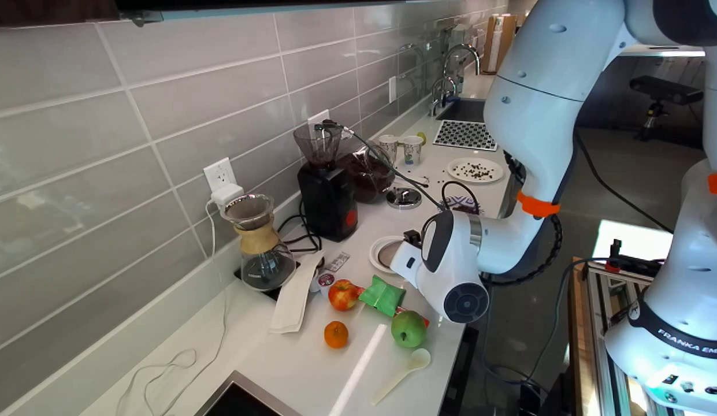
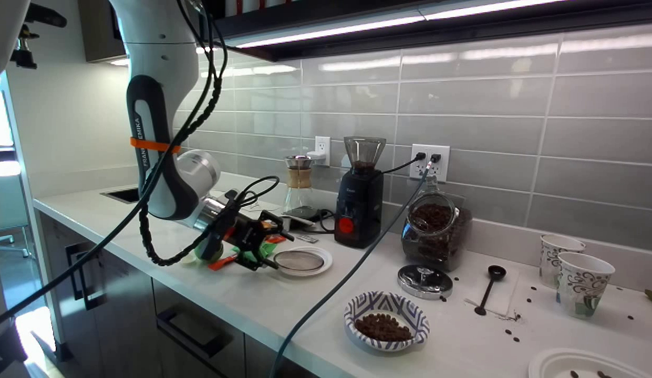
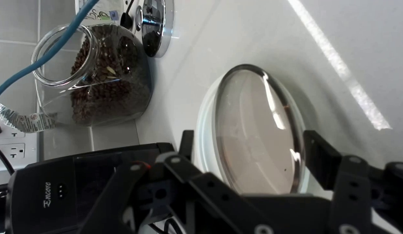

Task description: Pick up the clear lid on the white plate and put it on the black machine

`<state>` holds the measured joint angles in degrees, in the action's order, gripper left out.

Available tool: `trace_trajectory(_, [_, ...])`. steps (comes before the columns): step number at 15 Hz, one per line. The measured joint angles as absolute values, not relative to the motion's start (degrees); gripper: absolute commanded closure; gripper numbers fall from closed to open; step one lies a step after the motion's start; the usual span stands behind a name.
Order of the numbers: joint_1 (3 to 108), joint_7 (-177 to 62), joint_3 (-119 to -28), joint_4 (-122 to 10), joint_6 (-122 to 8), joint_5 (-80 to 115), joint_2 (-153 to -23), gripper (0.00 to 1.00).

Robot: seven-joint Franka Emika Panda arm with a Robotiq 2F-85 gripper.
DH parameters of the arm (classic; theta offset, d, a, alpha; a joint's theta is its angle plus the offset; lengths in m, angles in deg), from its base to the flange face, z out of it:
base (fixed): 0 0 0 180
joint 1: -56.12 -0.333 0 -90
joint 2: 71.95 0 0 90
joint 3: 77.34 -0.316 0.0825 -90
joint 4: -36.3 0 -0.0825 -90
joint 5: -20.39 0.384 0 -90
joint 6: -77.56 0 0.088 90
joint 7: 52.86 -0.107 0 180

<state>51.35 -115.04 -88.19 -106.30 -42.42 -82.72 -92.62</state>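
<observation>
White and plain, the small plate [image 3: 206, 125] is lying on the counter [image 1: 294, 364], and the clear lid [image 3: 253, 130] is resting on it, with a strip of the plate's rim showing beside it. The gripper [image 3: 250, 144] is hanging at the plate with its jaws standing apart, and the lid is lying between them; one finger [image 3: 320, 159] is showing right at the lid's edge, contact looking uncertain. Near the plate, toward the tiled wall [image 2: 488, 163], the black machine [image 2: 360, 210] is standing. Farther from the plate, a glass jar [image 2: 465, 233] is holding dark brown beans [image 2: 431, 219]. Across the plate from the jar, a green packet [image 1: 382, 296] is lying near and a green apple [image 1: 408, 329] is sitting farther off.
</observation>
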Motion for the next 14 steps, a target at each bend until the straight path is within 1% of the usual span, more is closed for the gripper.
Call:
trace_trajectory(1, [51.4,-115.2,-88.2,-106.3,-42.4,-82.7,-92.6,0.05])
trace_trajectory(3, [51.4,-115.5,-88.2,-106.3,-42.4,-82.7,-92.7,0.19])
trace_trajectory(5, [51.4,-115.9,-88.2,-106.3,-42.4,-82.7,-92.7,0.26])
trace_trajectory(6, [51.4,-116.0,-88.2,-106.3,-42.4,-82.7,-92.8,0.32])
trace_trajectory(8, [51.4,-116.4,-88.2,-106.3,-42.4,-82.7,-92.8,0.28])
trace_trajectory(9, [51.4,-116.6,-88.2,-106.3,-42.4,-82.7,-92.8,0.31])
trace_trajectory(12, [51.4,-116.8,-88.2,-106.2,-42.4,-82.7,-92.8,0.20])
trace_trajectory(14, [51.4,-116.8,-88.2,-106.2,-42.4,-82.7,-92.8,0.21])
